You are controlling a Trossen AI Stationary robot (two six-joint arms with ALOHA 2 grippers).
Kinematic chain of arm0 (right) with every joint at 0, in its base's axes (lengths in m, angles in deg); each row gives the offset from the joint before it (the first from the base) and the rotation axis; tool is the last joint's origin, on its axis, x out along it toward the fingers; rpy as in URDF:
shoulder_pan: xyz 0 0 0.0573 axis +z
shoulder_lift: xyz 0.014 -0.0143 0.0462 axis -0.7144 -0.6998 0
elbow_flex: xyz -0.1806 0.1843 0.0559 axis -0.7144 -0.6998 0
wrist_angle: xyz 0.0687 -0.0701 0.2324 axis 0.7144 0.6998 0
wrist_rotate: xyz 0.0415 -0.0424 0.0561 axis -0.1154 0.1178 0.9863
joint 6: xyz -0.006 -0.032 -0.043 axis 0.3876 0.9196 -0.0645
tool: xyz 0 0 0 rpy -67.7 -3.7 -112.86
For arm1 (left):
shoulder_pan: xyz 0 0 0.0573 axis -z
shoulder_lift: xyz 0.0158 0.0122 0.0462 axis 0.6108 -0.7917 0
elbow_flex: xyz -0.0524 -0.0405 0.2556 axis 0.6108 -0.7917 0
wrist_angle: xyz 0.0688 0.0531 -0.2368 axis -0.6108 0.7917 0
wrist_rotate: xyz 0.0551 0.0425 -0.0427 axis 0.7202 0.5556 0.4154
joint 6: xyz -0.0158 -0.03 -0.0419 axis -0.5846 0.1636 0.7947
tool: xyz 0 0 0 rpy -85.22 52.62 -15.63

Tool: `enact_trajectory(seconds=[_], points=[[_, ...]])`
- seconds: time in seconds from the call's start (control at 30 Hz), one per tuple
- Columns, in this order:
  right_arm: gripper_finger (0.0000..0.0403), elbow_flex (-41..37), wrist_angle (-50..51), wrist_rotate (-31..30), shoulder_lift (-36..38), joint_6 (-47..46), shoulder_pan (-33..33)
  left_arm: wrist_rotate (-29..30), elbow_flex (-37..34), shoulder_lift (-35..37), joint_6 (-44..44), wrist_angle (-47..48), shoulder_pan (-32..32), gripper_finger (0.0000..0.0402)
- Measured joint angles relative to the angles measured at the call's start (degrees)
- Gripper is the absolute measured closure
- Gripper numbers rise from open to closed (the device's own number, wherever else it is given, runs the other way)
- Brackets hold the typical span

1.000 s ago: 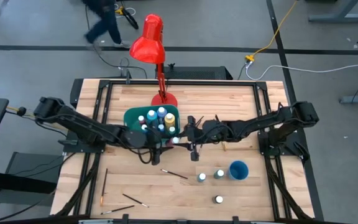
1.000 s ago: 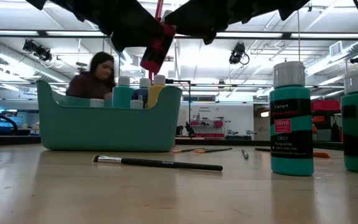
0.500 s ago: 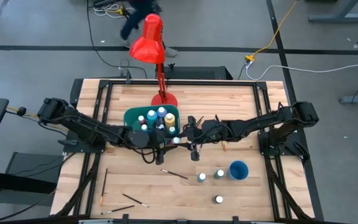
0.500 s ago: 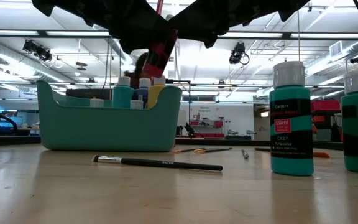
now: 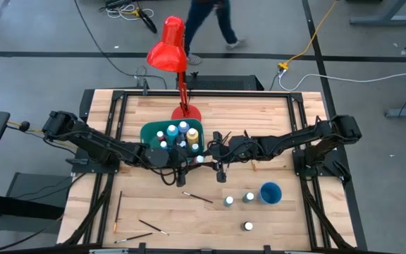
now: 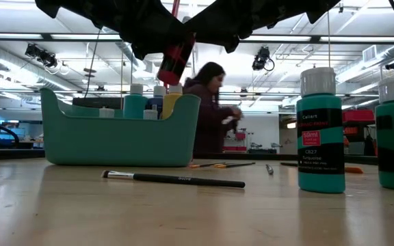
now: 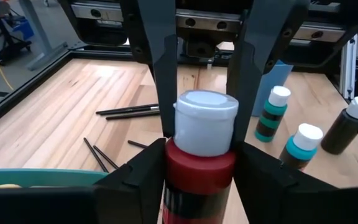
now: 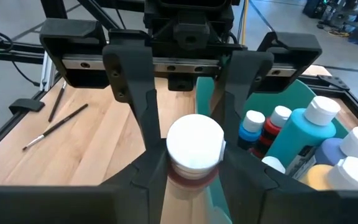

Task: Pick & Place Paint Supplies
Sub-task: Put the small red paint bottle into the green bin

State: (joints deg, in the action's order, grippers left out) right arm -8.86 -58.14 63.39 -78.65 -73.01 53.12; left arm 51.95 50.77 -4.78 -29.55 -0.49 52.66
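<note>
Above the teal bin [image 6: 115, 133], already holding several bottles, both grippers [image 7: 197, 134] [image 8: 194, 146] pinch one red paint bottle [image 6: 175, 60]; three bottles [image 5: 228, 201] and scattered paintbrushes [image 6: 173, 179] remain.

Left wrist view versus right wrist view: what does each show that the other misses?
Only the left wrist view: the blue cup and three loose bottles standing on the table. Only the right wrist view: a clear look into the teal bin with stored bottles inside. Both: the white-capped red bottle gripped by the left pincer and right pincer, plus brushes lying on the table.
</note>
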Motion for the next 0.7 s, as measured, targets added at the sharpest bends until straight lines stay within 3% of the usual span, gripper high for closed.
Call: enact_trajectory(seconds=[0.17, 0.43, 0.7], points=[[0.0265, 0.0, -0.2, 0.0, 0.0, 0.0, 0.0, -1.5, 0.0, 0.0, 0.2, 0.1, 0.0, 0.0247], [0.0244, 0.0, -0.9, 0.0, 0.0, 0.4, 0.0, -1.9, 0.0, 0.1, 1.2, 0.2, 0.0, 0.0242], [0.0195, 0.0, -0.9, 1.6, 0.0, 1.6, 0.0, -2.8, 0.1, 0.1, 2.1, 0.6, 0.0, 0.0248]])
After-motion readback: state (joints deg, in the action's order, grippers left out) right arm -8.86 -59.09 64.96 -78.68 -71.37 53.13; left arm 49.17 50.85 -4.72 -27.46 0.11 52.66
